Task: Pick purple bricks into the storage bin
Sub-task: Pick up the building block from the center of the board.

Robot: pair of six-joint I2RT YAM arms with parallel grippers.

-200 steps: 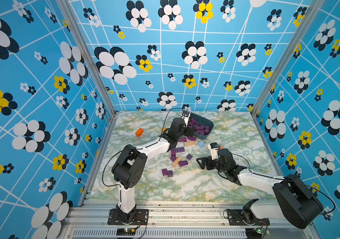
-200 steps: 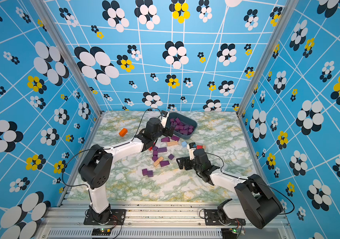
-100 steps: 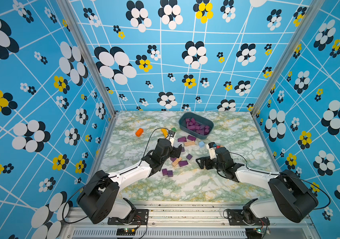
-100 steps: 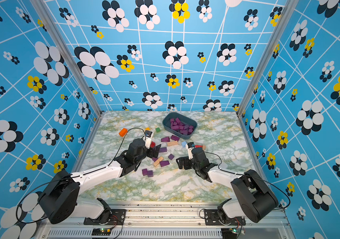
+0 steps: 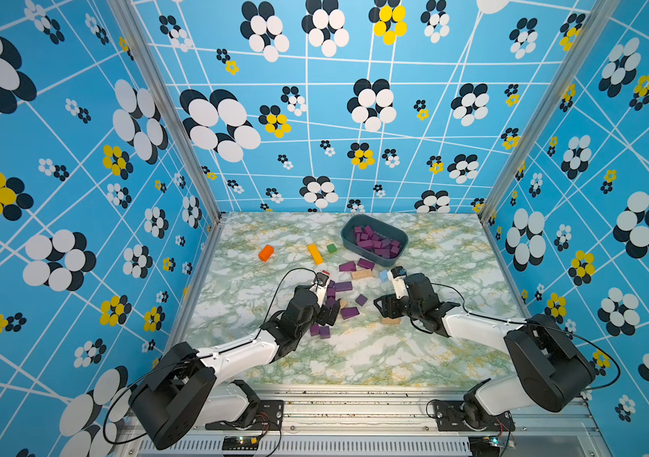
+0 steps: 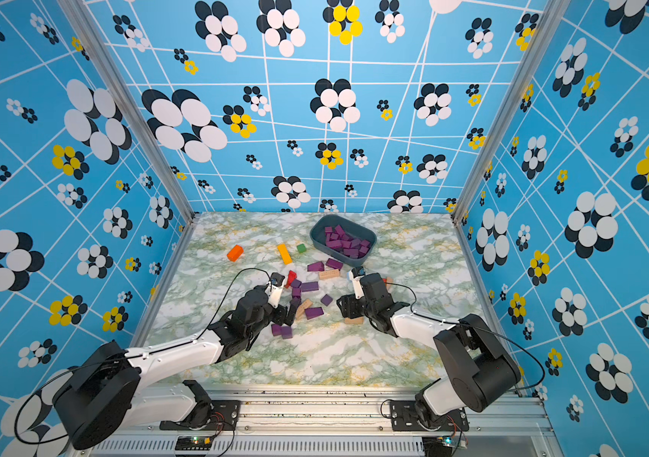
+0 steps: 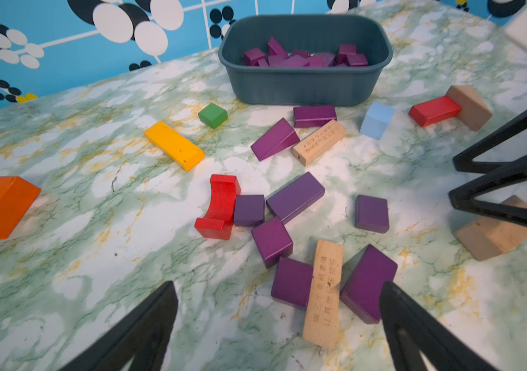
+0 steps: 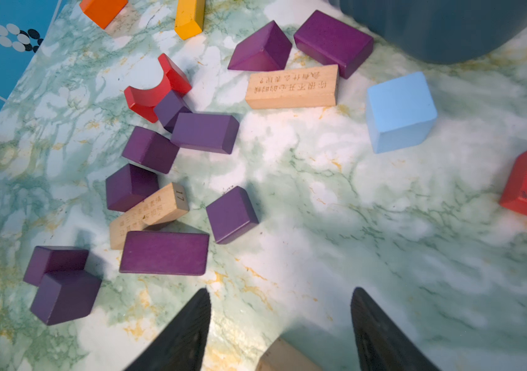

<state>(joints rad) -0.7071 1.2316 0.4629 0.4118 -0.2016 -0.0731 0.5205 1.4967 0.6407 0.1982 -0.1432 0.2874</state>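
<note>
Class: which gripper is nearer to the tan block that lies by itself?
Right. The right gripper hangs directly over the tan block, which shows between its open jaws. The left gripper is off to one side, above the cluster of purple bricks.

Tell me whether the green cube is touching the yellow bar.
Apart. The left wrist view shows a strip of bare table between the green cube and the yellow bar. Both top views show the same gap.

purple bricks (image 7: 271,241): matt wood | storage bin (image 7: 300,86): smooth plastic | table (image 7: 95,225): glossy
</note>
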